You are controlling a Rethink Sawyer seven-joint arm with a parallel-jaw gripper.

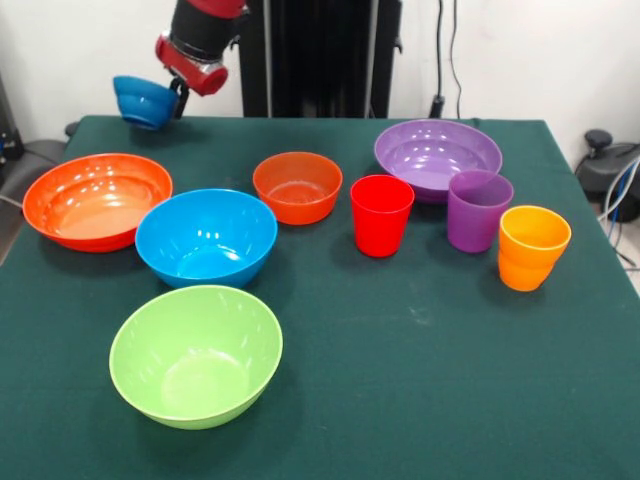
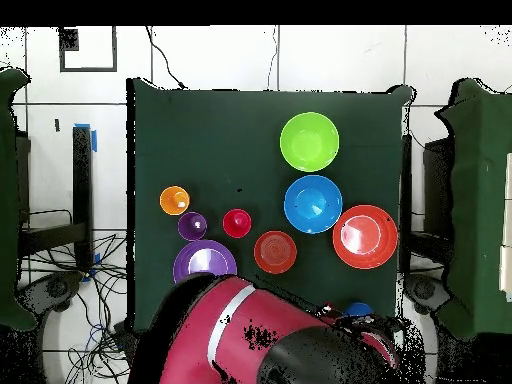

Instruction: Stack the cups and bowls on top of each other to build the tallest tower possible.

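My gripper [image 1: 179, 97] is shut on the rim of the small dark blue bowl [image 1: 144, 101] and holds it tilted in the air above the table's far left corner; the bowl also shows in the overhead view [image 2: 357, 309]. The other bowls stand apart on the table: wide orange-red [image 1: 97, 198], deep light blue [image 1: 206, 235], lime green [image 1: 196, 355], small orange [image 1: 297, 186] and wide purple [image 1: 437, 155]. The red cup [image 1: 381, 214], purple cup [image 1: 479, 210] and orange cup [image 1: 533, 247] stand upright in a row at the right. Nothing is stacked.
The green table [image 1: 400, 380] has open cloth at the front right. The arm [image 2: 260, 330] covers the table's robot-side edge in the overhead view. A black post [image 1: 320, 55] stands behind the table.
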